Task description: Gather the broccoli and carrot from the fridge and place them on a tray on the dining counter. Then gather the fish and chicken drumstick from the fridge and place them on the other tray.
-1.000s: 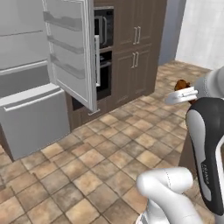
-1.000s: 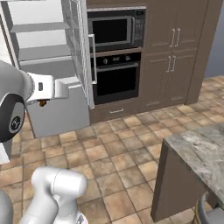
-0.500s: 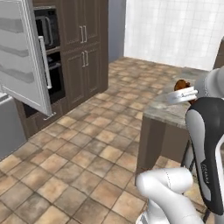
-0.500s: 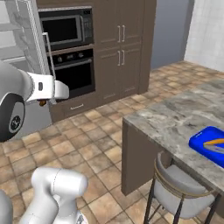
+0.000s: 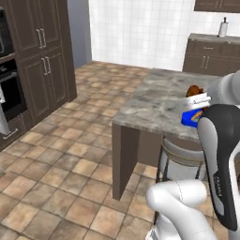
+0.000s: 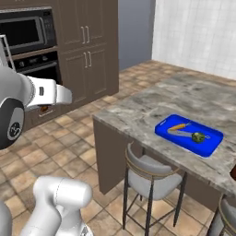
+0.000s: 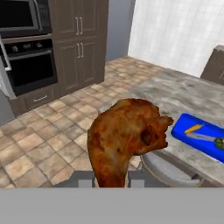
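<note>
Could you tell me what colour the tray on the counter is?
Bright blue tray, clearest in the right base view.

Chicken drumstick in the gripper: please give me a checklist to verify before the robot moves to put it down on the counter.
1. Gripper shut on the chicken drumstick: ok.
2. Dining counter in sight ahead: ok.
3. Blue tray already carries the carrot and broccoli, so it is the wrong tray for meat: ok, avoid it.
4. Second tray located: cannot tell.
5. Stool stands at the counter edge below the tray; watch the arm's path: ok for now.
6. Fish placed: cannot tell.
</note>
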